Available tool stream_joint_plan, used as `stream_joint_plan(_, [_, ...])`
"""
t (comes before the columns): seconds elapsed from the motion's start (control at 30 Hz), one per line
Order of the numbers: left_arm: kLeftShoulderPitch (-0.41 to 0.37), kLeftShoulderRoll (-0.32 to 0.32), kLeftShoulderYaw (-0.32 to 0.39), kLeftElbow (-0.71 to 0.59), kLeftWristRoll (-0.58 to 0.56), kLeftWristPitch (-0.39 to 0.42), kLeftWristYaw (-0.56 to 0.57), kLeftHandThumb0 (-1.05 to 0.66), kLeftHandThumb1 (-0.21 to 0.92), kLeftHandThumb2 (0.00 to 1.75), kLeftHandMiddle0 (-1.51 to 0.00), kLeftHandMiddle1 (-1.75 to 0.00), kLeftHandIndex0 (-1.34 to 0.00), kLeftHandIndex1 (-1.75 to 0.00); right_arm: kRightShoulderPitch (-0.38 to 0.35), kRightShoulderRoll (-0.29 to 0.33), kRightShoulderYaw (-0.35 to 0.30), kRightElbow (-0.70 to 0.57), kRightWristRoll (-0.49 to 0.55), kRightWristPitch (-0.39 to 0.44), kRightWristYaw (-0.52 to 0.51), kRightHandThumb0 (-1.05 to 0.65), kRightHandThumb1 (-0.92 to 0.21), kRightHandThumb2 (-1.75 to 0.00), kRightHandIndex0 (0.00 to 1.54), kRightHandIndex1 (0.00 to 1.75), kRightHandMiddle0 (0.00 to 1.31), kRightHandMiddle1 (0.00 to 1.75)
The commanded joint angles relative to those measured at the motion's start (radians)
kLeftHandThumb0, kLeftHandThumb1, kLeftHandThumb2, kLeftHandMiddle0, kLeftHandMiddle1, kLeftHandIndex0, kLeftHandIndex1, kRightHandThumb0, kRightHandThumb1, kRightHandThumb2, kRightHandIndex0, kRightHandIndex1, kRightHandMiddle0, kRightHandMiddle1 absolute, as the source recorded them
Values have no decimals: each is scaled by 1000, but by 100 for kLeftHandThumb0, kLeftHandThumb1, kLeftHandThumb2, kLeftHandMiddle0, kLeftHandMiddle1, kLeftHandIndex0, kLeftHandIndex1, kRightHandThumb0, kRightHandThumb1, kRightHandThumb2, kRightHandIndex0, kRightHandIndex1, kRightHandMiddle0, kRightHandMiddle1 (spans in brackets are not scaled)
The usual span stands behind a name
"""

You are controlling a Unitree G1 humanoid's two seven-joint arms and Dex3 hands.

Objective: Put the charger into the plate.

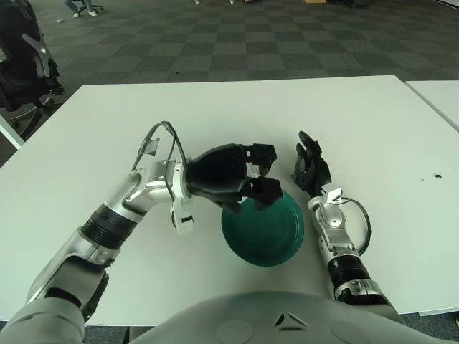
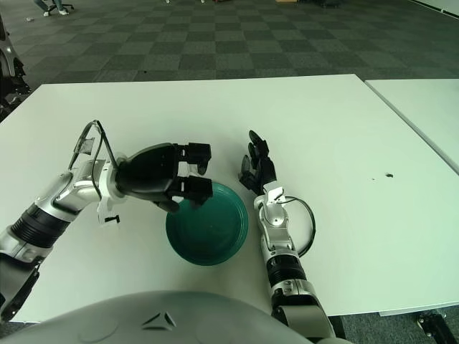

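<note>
Left hand [image 1: 240,179] over plate [image 1: 276,236] rim; charger partly visible in its fingers.

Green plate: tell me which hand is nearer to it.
Left. The left hand hovers over the green plate at its upper-left rim; the right hand shows just beyond its right edge.

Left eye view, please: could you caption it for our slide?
Left hand over the green plate's left rim; right hand beside the plate's right.

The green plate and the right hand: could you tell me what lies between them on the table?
Nothing: in the left eye view only a narrow strip of bare white table separates the green plate from the right hand.
</note>
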Motion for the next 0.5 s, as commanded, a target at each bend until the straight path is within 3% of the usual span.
stream_joint_plan(0.0, [11,11,11,-40,-37,7,-45,-46,33,130,-112,-175,-60,-175,212,13,17,114,-21,107,-10,-72,-92,-97,12,1,0,41])
stream_joint_plan(0.2, [6,-5,-17,-32,-33,10,-90,-47,33,129,-111,-175,-60,-175,222,26,26,93,-26,103,-28,-71,-92,-94,13,1,0,40])
stream_joint_plan(0.47, [-1,-32,-56,43,-20,-55,-101,-46,33,129,-111,-175,-59,-175,225,24,46,70,-42,128,-42,-70,-92,-95,14,1,0,39])
